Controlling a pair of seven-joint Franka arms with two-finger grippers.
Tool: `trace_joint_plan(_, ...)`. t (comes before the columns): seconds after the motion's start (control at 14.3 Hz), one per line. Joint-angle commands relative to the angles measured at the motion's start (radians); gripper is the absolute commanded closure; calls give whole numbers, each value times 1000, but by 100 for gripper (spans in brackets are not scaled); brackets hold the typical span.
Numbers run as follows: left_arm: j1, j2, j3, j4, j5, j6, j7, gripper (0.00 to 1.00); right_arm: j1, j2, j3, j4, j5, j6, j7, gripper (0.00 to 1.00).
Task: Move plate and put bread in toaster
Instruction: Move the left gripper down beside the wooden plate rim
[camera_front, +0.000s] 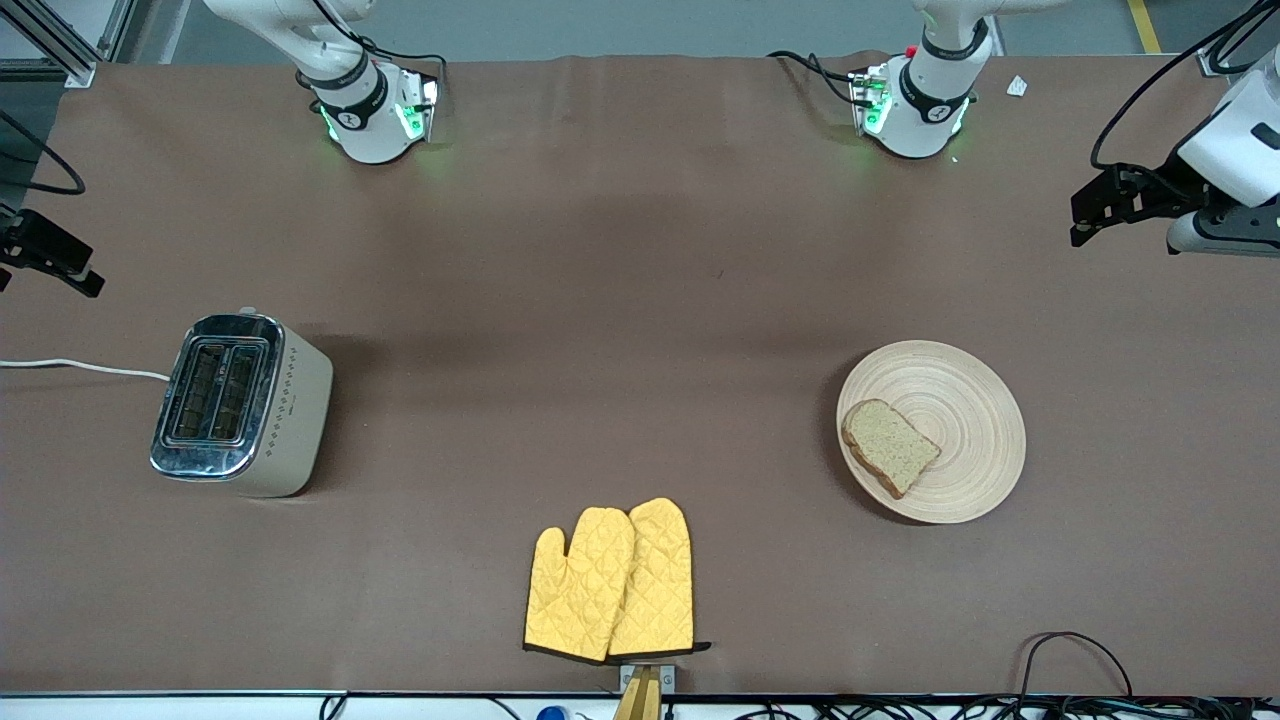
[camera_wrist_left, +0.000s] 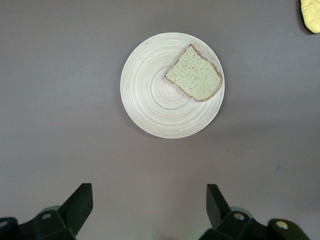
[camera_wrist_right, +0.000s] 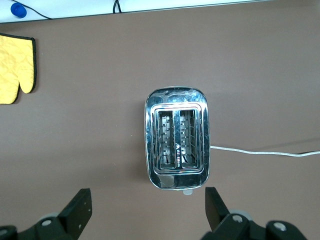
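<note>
The light wooden plate (camera_front: 965, 395) lies on the table toward the left arm's end, with the brown bread slice (camera_front: 890, 446) lying flat on it near its rim. The chrome-topped toaster (camera_front: 240, 400) stands toward the right arm's end, both slots empty. My left gripper (camera_front: 1088, 212) hangs open and empty over bare table at its own end. Its wrist view shows the plate (camera_wrist_left: 150, 105) and bread (camera_wrist_left: 194, 80) well clear of the gripper (camera_wrist_left: 149, 207). My right gripper (camera_front: 55, 265) hangs open and empty over its end of the table. Its wrist view shows the toaster (camera_wrist_right: 176, 137) just past the gripper (camera_wrist_right: 148, 210).
A pair of yellow oven mitts (camera_front: 612, 580) lies near the table's front edge, between the toaster and the plate. The toaster's white cord (camera_front: 80, 367) runs off the right arm's end. Cables lie along the front edge near the left arm's end.
</note>
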Motion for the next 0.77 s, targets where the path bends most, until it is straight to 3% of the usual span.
trace_joint_plan(0.0, 6, -4, 3, 7, -10, -3, -12, 0, -3, -4, 3, -7, 1, 2, 8, 0)
trace_joint_plan(0.35, 46, 92, 10, 86, -15, -1, 6, 0, -3, -4, 3, -7, 1, 2, 8, 0)
trace_joint_plan(0.7, 205, 281, 9, 84, -244, 97, 46, 0, -3, -4, 1, -7, 1, 0, 8, 0)
